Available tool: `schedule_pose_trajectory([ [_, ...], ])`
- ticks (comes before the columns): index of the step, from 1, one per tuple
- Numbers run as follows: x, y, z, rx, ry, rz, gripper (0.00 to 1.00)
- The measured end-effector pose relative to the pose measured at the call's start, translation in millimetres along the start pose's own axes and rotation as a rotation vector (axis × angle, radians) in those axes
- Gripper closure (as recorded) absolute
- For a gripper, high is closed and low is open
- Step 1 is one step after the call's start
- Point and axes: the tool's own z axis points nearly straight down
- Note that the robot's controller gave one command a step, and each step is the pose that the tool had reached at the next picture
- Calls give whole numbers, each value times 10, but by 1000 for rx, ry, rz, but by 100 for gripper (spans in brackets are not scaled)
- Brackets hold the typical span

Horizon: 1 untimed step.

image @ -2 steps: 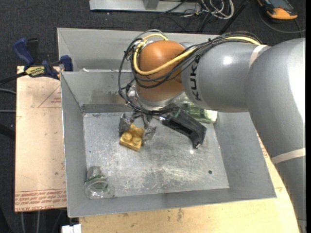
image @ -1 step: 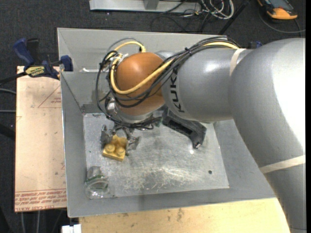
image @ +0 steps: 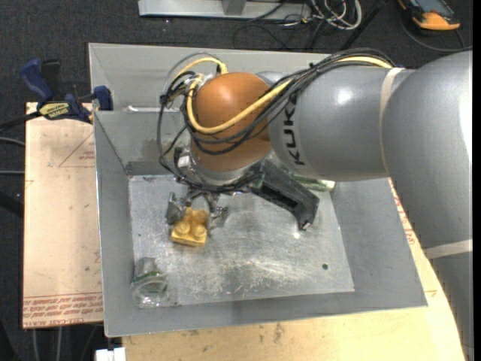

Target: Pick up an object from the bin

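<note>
In the camera view, the two-finger gripper (image: 197, 211) hung below the arm's orange wrist cover, low over the left half of the grey metal bin (image: 263, 265). Its jaws stood apart, one finger on each side of the upper end of a small yellow plastic brick with studs on top (image: 189, 229), which lay on the bin floor left of centre. Whether the fingers touched the brick could not be told. A clear, crumpled plastic cup (image: 148, 280) lay well apart in the near left corner. A dark, angled, elongated piece (image: 291, 196) mounted on the wrist stuck out right of the gripper, under the arm.
</note>
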Motion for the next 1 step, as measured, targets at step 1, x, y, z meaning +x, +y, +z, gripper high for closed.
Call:
schedule_pose_trajectory([
  [1,323,-250,-69,9,5,26,100],
])
